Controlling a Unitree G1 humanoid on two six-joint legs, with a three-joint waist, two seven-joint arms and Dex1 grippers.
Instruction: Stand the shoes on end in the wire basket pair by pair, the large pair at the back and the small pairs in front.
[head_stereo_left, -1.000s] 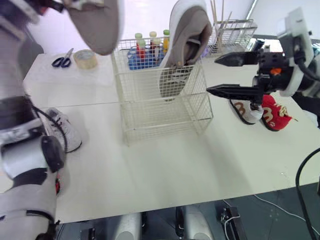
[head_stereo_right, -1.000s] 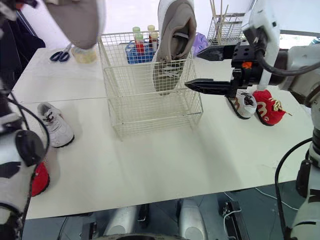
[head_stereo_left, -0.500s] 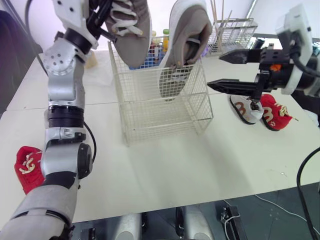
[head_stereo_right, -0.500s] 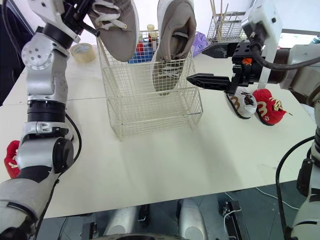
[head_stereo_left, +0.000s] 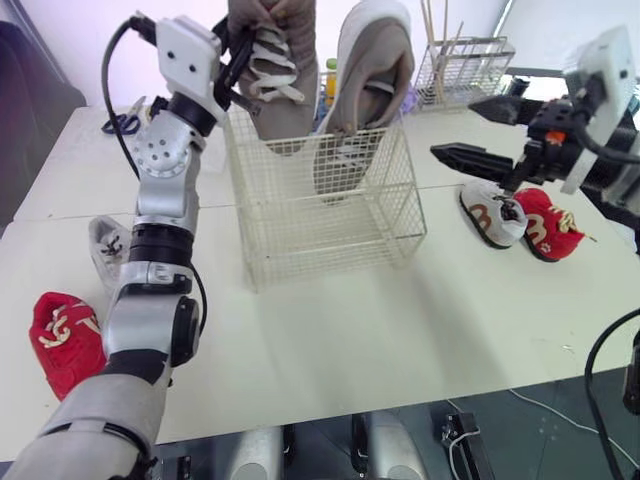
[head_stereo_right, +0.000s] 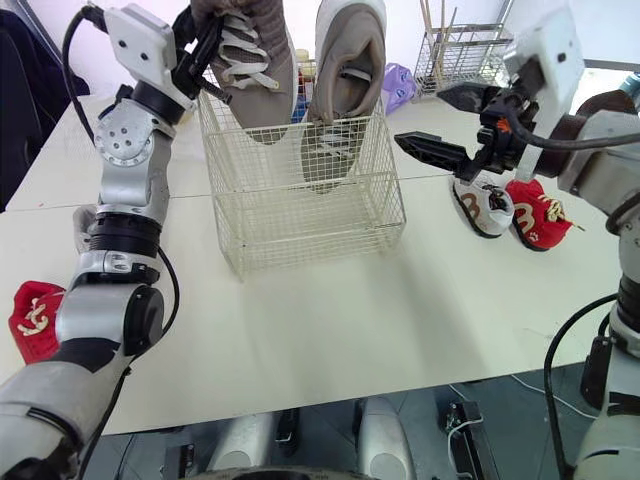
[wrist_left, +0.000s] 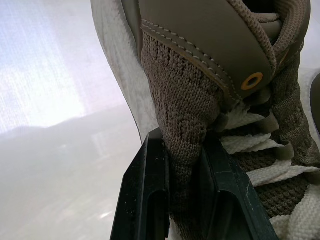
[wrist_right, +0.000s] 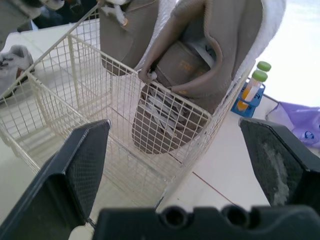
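The left claw (wrist_left: 182, 143) pinches a taupe shoe (head_stereo_left: 275, 75) by its knit side, toe down inside the basket's (head_stereo_left: 330, 225) back left corner. Its mate (head_stereo_left: 372, 70) stands on end at the basket's back right. The right claw (head_stereo_left: 452, 125), spread, hangs right of the basket, holding nothing.

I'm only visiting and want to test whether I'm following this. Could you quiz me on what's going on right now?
1. True or false: the right tool is shut on a shoe.
2. What does the left tool grip? A) a red shoe B) a large taupe shoe C) scissors
3. How many small shoes lie on the table, outside the wire basket?

Key: 1. False; it is open and holds nothing. 2. B. 3. Four, two on each side of the basket.
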